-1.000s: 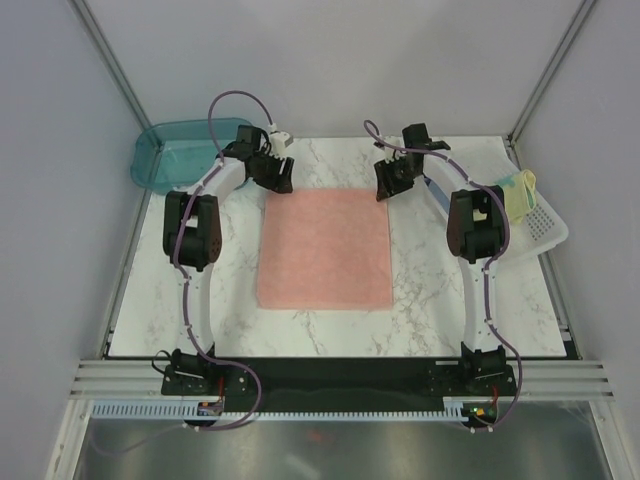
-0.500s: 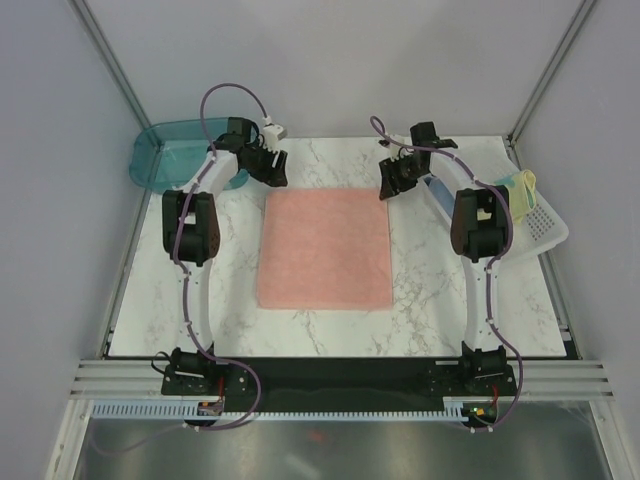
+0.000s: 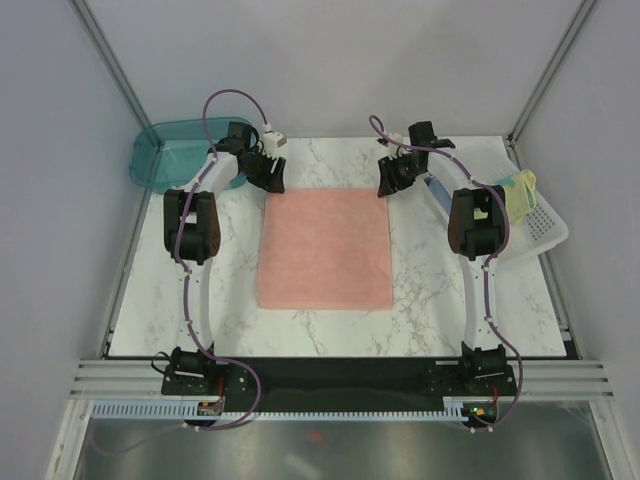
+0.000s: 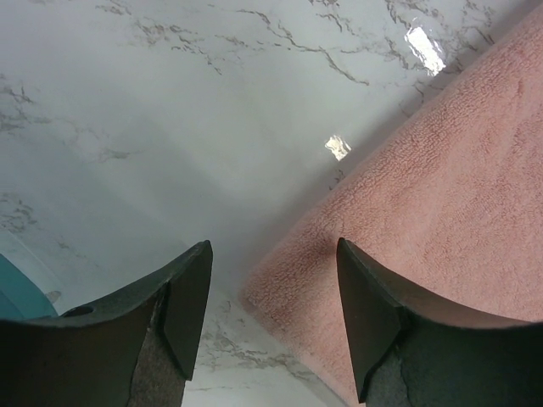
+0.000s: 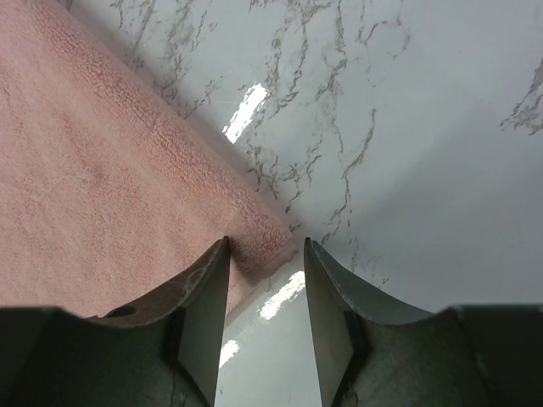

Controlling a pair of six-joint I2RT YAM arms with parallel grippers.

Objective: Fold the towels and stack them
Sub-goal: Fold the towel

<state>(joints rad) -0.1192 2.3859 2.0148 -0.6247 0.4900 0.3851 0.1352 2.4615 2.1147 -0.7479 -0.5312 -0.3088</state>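
Observation:
A salmon-pink towel (image 3: 325, 250) lies flat in the middle of the marble table. My left gripper (image 3: 268, 172) hovers over its far left corner. In the left wrist view that gripper (image 4: 273, 246) is open, and the towel (image 4: 424, 195) has its corner between the fingers, touching neither. My right gripper (image 3: 390, 180) is at the far right corner. In the right wrist view it (image 5: 267, 242) stands open with narrower jaws. The towel (image 5: 102, 170) corner sits between them, against the left finger. A pale yellow towel (image 3: 520, 195) hangs in the white basket.
A teal plastic bin (image 3: 165, 150) sits at the back left, just behind my left arm. The white perforated basket (image 3: 545, 225) stands at the right table edge beside my right arm. Grey walls close in the back and both sides.
Both grippers have shifted slightly toward the towel's far corners. The right jaws have narrowed a little. The towel has not moved.

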